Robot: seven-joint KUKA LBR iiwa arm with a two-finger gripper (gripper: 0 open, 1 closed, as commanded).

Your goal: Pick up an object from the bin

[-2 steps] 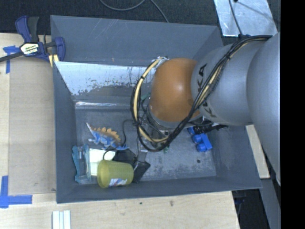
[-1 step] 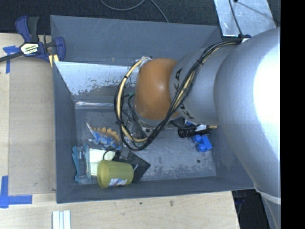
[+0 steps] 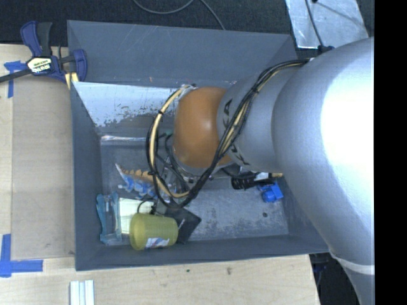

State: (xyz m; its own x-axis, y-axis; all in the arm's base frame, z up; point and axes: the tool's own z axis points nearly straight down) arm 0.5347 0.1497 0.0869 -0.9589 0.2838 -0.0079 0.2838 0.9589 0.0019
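1. Robot arm (image 3: 318, 138): a silver body entering from the right and covering the right side of the grey metal bin (image 3: 86, 170).
2. Orange wrist cover (image 3: 197, 129): a domed cover ringed by black and yellow cables. It hangs over the middle of the bin floor.
3. Gripper (image 3: 166, 189): dark parts show below the cover, low in the bin near its left-centre. Whether it is spread or closed cannot be told, and nothing is seen held in it.
4. Olive-yellow cylinder (image 3: 152, 231): it lies on its side in the near-left corner, just below the gripper.
5. Clear plastic packet (image 3: 109, 218): it has blue trim and lies against the left wall, touching the cylinder.
6. Black flat piece (image 3: 186, 224): it lies just right of the cylinder.
7. Tan ridged cone (image 3: 137, 173): it lies left of the gripper, with small blue bits beside it.
8. Blue block (image 3: 272, 193): it lies well apart, on the right of the floor, next to a small black part (image 3: 247, 182).
9. Progress, as judged: the arm is down at the near-left heap, but no grasp is confirmed. Securing a thing and lifting it clear are still to do.
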